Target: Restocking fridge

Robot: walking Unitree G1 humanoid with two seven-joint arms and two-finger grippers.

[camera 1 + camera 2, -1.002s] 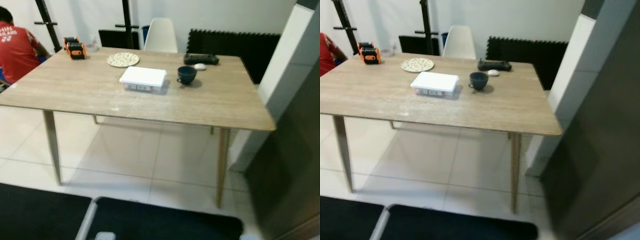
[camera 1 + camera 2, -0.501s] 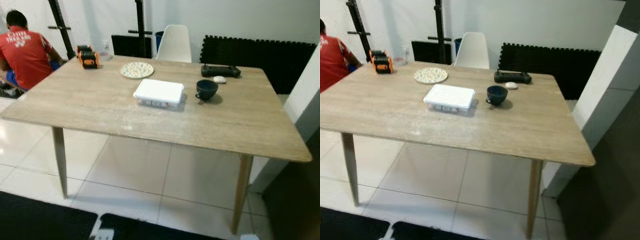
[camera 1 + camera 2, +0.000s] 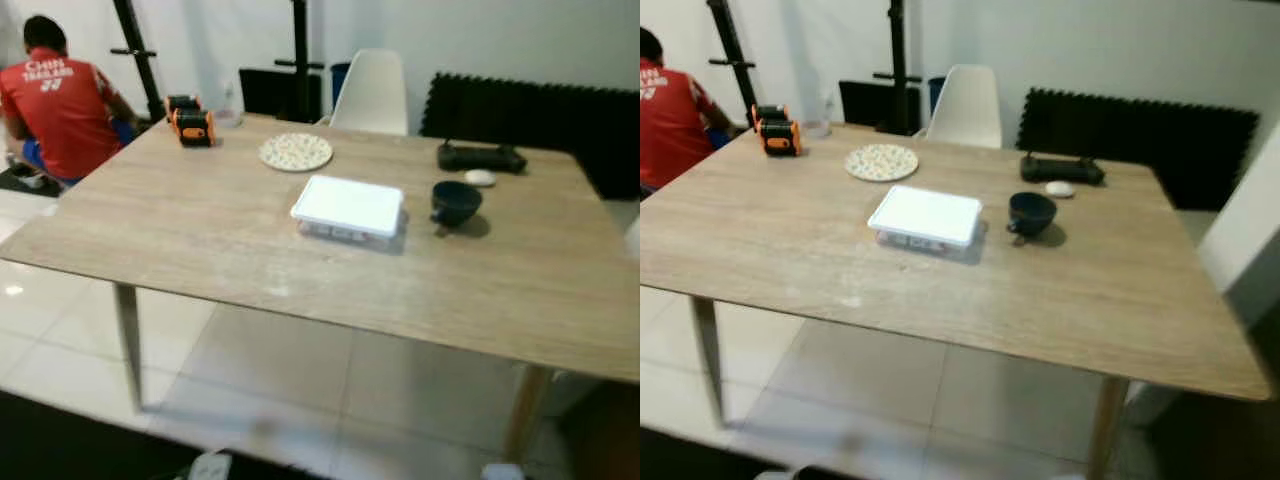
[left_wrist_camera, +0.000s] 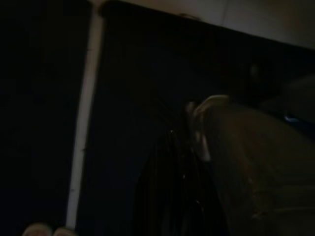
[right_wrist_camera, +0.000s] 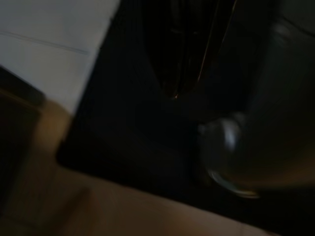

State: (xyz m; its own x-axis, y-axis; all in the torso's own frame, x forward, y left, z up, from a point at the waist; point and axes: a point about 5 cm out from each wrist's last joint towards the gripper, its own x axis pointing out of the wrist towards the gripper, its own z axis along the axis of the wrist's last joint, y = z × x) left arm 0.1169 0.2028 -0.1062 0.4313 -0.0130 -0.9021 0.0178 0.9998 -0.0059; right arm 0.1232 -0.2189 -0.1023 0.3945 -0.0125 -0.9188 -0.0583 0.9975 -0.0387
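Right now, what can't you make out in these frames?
- Box: white lid hides the contents; the label on its side is too small to read in either eye view.
- Cup: its inside is dark, so full or empty is unclear.
- Left and right grippers: both wrist views are too dark and blurred to tell the state of the jaws.
- Person: back turned, partly cut by the picture's edge.
- Table: near right corner cut off in the left eye view.

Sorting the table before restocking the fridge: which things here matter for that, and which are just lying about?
Likely for the job:
white-lidded box

Just lying about:
cup
round mat
black controller
orange device
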